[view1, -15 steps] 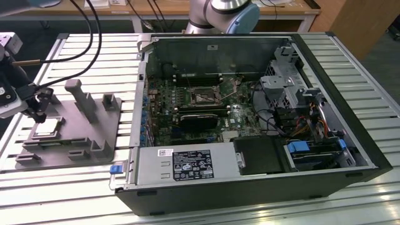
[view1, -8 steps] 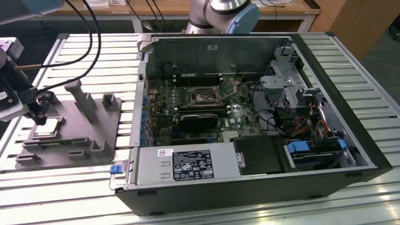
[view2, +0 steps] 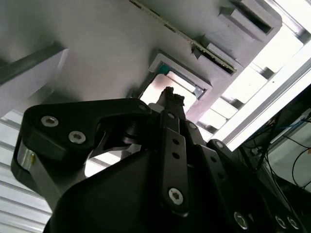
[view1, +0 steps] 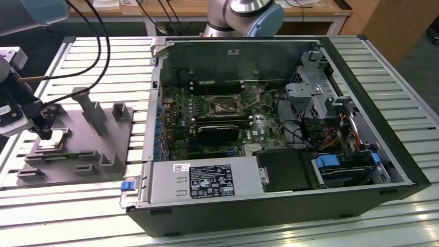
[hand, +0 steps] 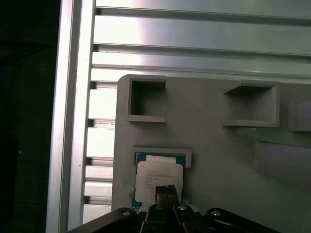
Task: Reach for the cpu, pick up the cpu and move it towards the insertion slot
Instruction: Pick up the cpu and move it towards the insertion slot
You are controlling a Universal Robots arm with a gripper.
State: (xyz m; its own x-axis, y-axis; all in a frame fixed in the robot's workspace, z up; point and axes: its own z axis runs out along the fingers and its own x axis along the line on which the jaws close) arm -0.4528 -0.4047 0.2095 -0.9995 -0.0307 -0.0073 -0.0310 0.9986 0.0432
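Cpu [hand: 159,175]: flat, silvery face up, seated in a framed pocket of the grey fixture plate [hand: 214,160]. Teal edging along the pocket rim. Same chip far to the exterior view's left [view1: 54,138], and a bright patch in the second wrist view [view2: 158,90].

Gripper [hand: 166,188] directly over the chip, tips above one edge. Touching or just clear: cannot tell. Fingers [hand: 161,195] closed tight against each other, with the chip lying in its pocket rather than clamped between them. Same closed tips in the second wrist view [view2: 170,93]. Gripper low over the fixture in the exterior view [view1: 44,135].

Fixture plate [view1: 82,149] on the slatted aluminium tabletop [view1: 103,56], with upright posts [view1: 88,110] near the pocket.

Open computer case [view1: 274,206] just beside the fixture, toward the exterior view's right. Insertion slot [view1: 224,106] on the green motherboard inside, black-framed, dark centre, well apart from the cpu. Black heatsink [view1: 219,133] just beside the slot.
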